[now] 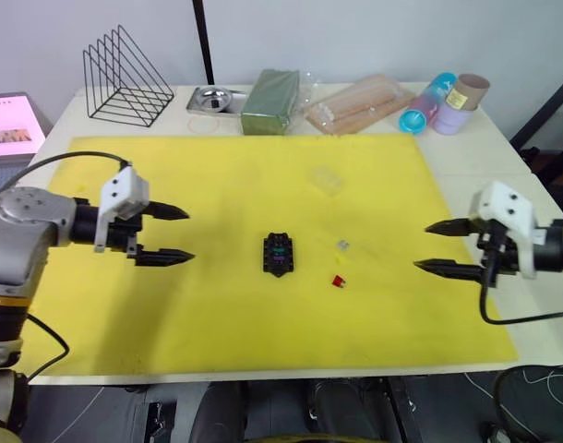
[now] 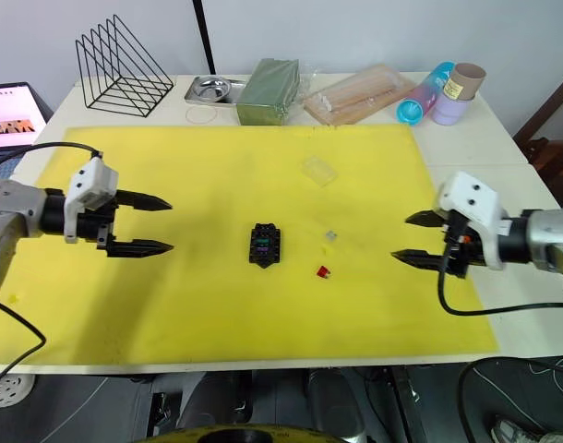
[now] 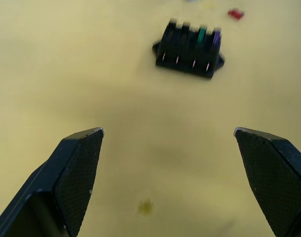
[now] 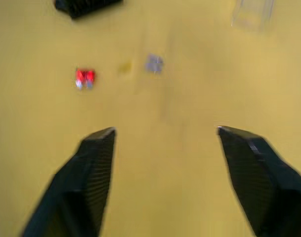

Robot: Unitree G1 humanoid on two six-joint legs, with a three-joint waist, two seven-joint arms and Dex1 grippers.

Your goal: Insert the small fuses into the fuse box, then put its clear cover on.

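On the left, the left gripper [image 1: 175, 234] hovers over the yellow mat [image 1: 198, 305] with its fingers [image 3: 76, 173] spread wide and nothing between them; it points toward the middle of the mat and stands well apart from everything on it.

At the mat's centre sits the fuse box [image 1: 280, 255]. In the left wrist view a green fuse [image 3: 202, 34] and a purple fuse [image 3: 215, 37] already stand in two neighbouring slots at one end, while the other two slots look unfilled.

Just right of the box lie the two loose pieces: the red fuse [image 1: 339, 281] on the near side and the pale grey fuse [image 1: 342, 245] a little farther back, both flat on the mat and apart from each other. Farther still, toward the back of the mat, rests the clear cover [image 1: 326, 179], faint and glassy, well apart from the box.

On the right, the right gripper [image 1: 436, 247] also hangs released and empty, aimed leftward at the loose fuses.

By my reading the insertion step is half done and the cover step has not begun. The next move probably falls to the right arm: reach left, close on the red or grey fuse by its body, blades down, and line it over an open slot. The pieces are tiny, so a centred pinch matters.

At the back of the counter [image 1: 503, 157] stand a wire rack [image 1: 126, 78] and a dark green block [image 1: 271, 101].
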